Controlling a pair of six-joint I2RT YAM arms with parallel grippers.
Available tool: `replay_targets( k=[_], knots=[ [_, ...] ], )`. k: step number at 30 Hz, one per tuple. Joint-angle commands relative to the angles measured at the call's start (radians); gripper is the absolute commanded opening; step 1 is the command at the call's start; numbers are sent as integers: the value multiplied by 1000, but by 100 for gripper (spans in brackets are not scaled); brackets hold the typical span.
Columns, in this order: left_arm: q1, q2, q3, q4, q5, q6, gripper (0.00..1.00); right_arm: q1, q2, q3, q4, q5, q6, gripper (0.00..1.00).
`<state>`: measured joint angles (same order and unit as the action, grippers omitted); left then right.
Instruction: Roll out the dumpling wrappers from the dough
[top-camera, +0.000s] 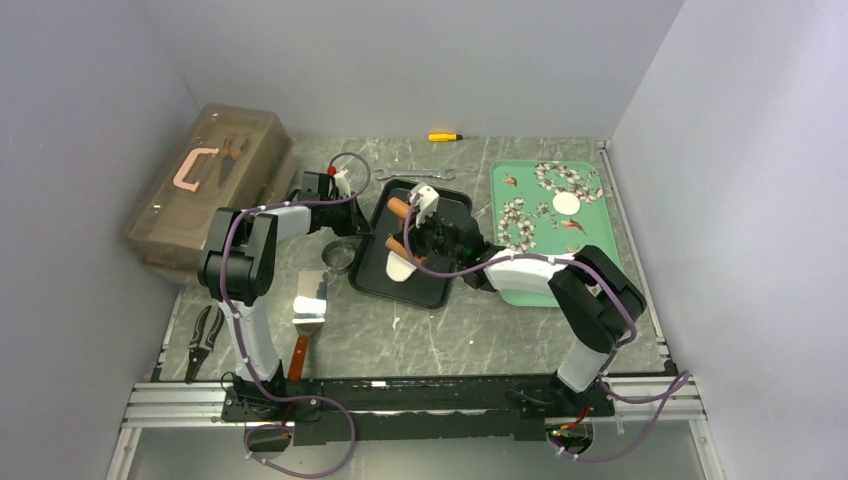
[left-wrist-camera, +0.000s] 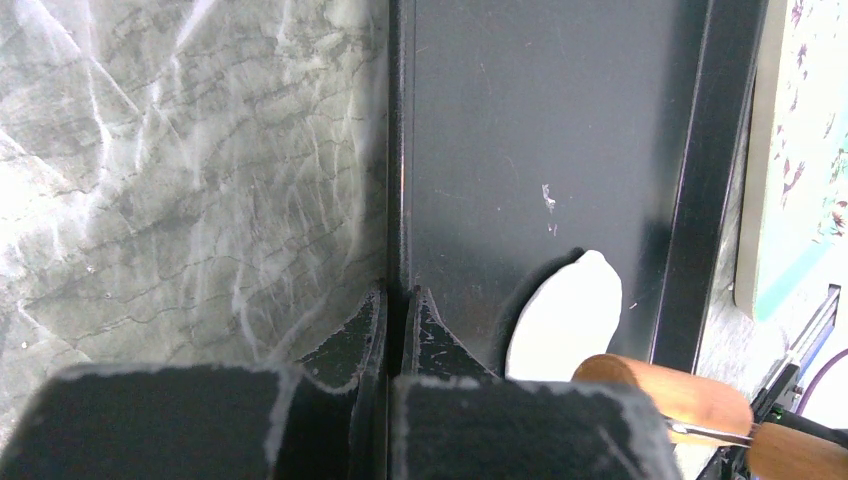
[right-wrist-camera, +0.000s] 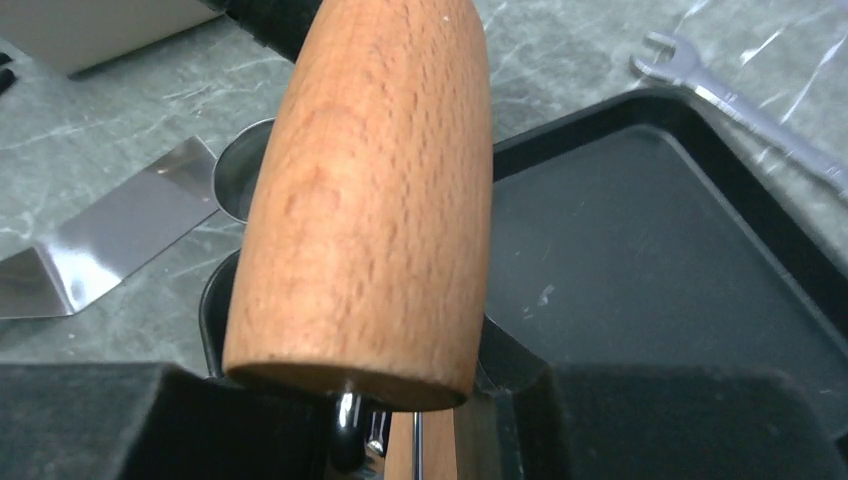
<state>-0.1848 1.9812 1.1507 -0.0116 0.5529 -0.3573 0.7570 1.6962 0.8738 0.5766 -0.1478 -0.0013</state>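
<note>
Rolling step: left gripper (left-wrist-camera: 395, 325) clamps the tray (left-wrist-camera: 520, 120) rim, right gripper (right-wrist-camera: 400, 435) grasps the roller (right-wrist-camera: 370, 200); next, likely press it toward 6 o'clock over the dough (left-wrist-camera: 565, 320).

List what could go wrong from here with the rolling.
1. The left gripper pinches only the thin rim of the black tray; if it slips, the tray may slide under the rolling pin in the right gripper.
2. The dough lies close to the tray's raised wall, so the pin may ride onto it and roll unevenly.
3. The ring cutter sits right beside the tray; a sliding tray could knock it.
</note>
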Motion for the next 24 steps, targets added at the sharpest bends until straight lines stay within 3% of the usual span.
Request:
replay_targets(
  k=[1, 8, 14, 24],
  knots=[
    [-1, 47, -13, -59, -73, 21, 0, -30, 47, 24, 80, -137, 197, 0],
    [-1, 50, -14, -60, -72, 23, 0, -113, 162, -31, 263, -206, 370, 0],
    [1, 38, -16, -57, -78, 27, 0, -135, 182, -137, 234, 57, 215, 0],
    [2, 42, -17, -55, -77, 26, 0, -140, 190, -182, 163, 299, 81, 0]
  ],
)
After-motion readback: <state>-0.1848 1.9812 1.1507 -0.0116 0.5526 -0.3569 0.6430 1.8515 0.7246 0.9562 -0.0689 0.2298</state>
